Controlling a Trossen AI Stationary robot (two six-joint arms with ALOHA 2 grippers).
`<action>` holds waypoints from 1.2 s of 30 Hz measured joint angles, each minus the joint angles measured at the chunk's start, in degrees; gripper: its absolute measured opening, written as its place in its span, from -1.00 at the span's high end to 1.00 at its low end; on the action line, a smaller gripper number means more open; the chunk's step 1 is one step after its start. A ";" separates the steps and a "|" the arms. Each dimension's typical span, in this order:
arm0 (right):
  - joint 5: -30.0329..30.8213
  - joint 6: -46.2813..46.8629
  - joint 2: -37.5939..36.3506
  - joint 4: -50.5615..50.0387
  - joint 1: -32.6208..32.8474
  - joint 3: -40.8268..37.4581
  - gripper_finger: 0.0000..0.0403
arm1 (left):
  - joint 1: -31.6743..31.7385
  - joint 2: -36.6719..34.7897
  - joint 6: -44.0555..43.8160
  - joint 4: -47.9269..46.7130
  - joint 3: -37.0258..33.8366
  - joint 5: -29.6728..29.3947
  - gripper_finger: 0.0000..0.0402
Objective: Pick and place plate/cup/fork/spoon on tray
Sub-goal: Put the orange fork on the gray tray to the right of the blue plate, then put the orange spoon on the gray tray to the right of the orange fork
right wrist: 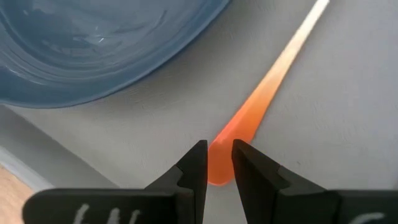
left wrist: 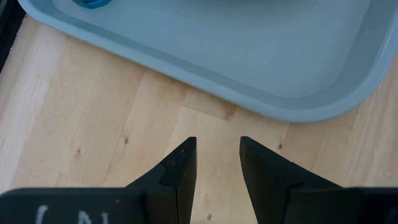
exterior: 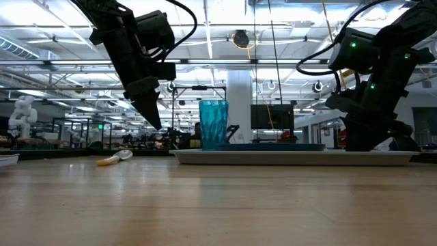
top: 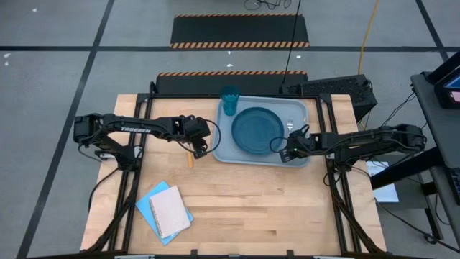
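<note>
The grey-blue tray (top: 302, 157) lies at the table's far middle. On it are the teal-blue plate (top: 257, 129) and, upright at its far left corner, the teal cup (top: 230, 101). The fork (right wrist: 261, 99), with its red-orange handle, lies on the tray to the right of the plate. My right gripper (right wrist: 219, 155) is low over the tray's near right corner (top: 287, 152), shut on the fork's handle. The spoon (top: 190, 160) lies on the table left of the tray and also shows in the low view (exterior: 115, 158). My left gripper (left wrist: 217, 155) is open and empty above the table, by the tray's near left corner (top: 201, 149). My right gripper pinches the free end of the fork's red-orange handle (right wrist: 219, 173) between its two fingertips. The fingers slant down onto it and lie roughly along the handle. The rest of the fork runs away from the fingers over the tray floor beside the plate.
Blue and white notebooks (top: 165, 210) lie at the table's near left. Bare wood lies between them and the tray. The tray's raised rim (left wrist: 205, 81) is just ahead of my left gripper.
</note>
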 joint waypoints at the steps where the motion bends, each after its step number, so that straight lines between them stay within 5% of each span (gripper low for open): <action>1: 0.11 -0.29 0.00 0.01 0.00 0.00 0.66 | 0.02 0.00 0.00 0.00 0.00 0.00 0.37; 21: 3.25 -11.86 -15.37 -1.92 0.00 -0.09 0.66 | -1.22 -0.02 -0.53 -4.53 1.83 0.01 0.37; 26: 4.80 -20.65 -22.60 -4.63 0.01 -0.09 0.66 | -5.99 -0.07 -10.24 -22.65 12.91 4.32 0.37; 31: 7.77 -25.34 -29.08 -5.60 -0.02 -0.07 0.66 | -15.17 -0.09 -16.44 -26.67 17.84 -6.97 0.37; 36: 7.44 -25.97 -32.59 -5.31 0.00 -0.07 0.66 | -21.79 -0.07 -28.99 -28.02 16.27 -8.04 0.37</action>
